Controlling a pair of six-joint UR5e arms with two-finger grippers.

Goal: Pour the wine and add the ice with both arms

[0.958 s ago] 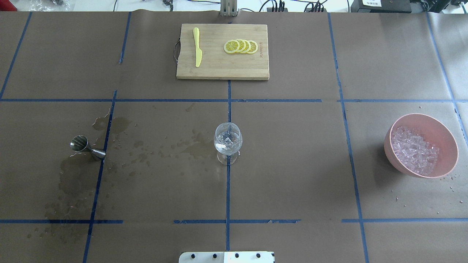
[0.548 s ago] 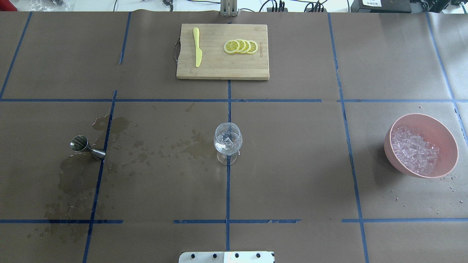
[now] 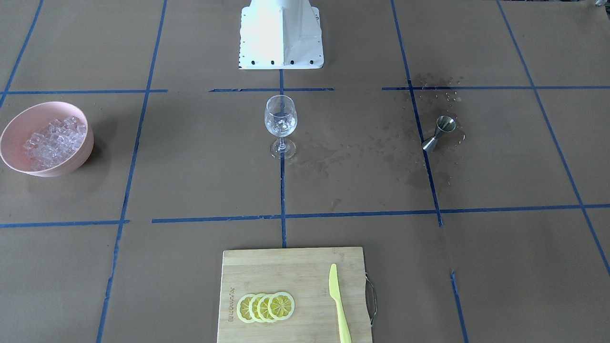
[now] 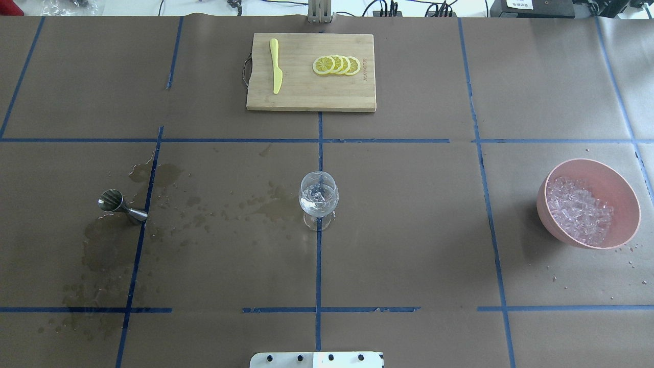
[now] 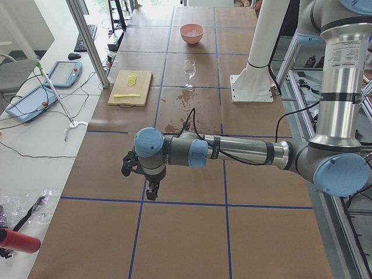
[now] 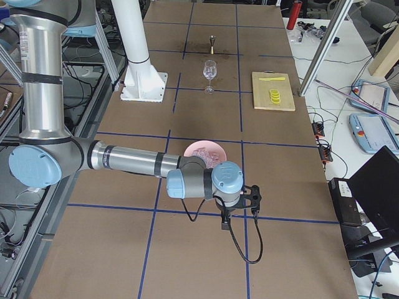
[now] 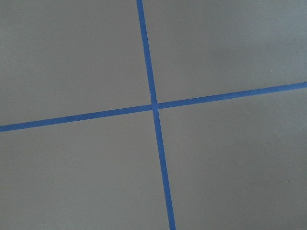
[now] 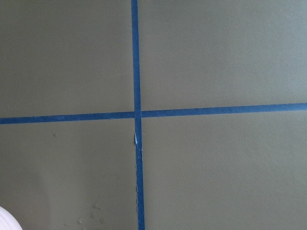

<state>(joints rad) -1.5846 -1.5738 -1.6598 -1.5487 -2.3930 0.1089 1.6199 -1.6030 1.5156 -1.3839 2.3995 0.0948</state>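
A stemmed wine glass (image 4: 318,197) stands upright at the table's middle and holds a few ice cubes; any clear wine in it is barely visible. The glass also shows in the front view (image 3: 280,121). A heap of ice (image 4: 577,210) fills a pink bowl (image 4: 627,199) at the right. A steel jigger (image 4: 120,205) stands at the left among wet stains. My left gripper (image 5: 152,192) hangs over bare table far from the glass. My right gripper (image 6: 240,217) hangs just past the bowl. Both show only in the side views, so I cannot tell whether they are open or shut.
A bamboo cutting board (image 4: 310,97) at the far middle carries lemon slices (image 4: 337,65) and a yellow plastic knife (image 4: 276,65). Wet patches (image 4: 102,250) spread from the jigger toward the glass. The white base block (image 3: 281,33) sits at the robot's edge.
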